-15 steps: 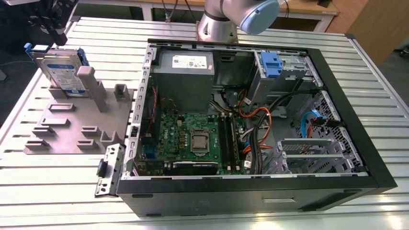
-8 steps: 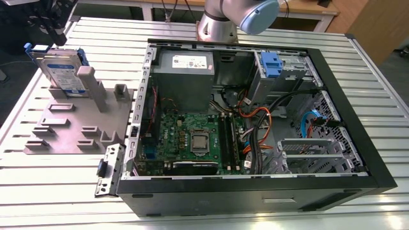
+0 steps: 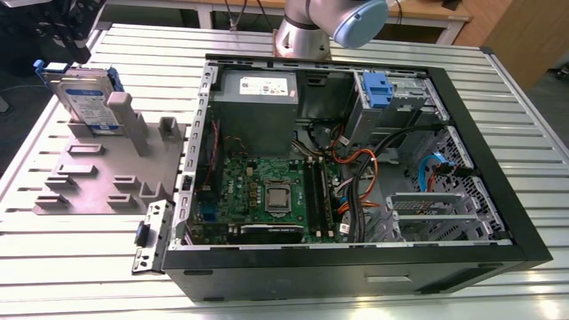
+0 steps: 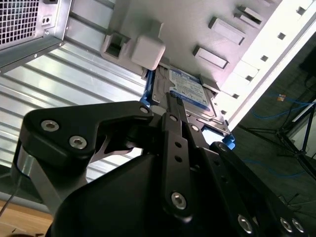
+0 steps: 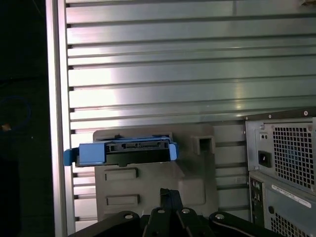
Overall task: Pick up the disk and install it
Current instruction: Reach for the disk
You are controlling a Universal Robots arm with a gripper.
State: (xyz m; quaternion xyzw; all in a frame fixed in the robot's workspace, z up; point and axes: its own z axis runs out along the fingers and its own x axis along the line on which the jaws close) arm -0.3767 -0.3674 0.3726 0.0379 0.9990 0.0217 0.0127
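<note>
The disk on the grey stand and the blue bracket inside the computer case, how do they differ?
The disk stands on edge in the grey stand, outside the computer case; the blue bracket sits inside it. The disk is silver with a white-and-blue label; the bracket is bare blue plastic. Both show blue plastic: the disk wears blue side rails.
</note>
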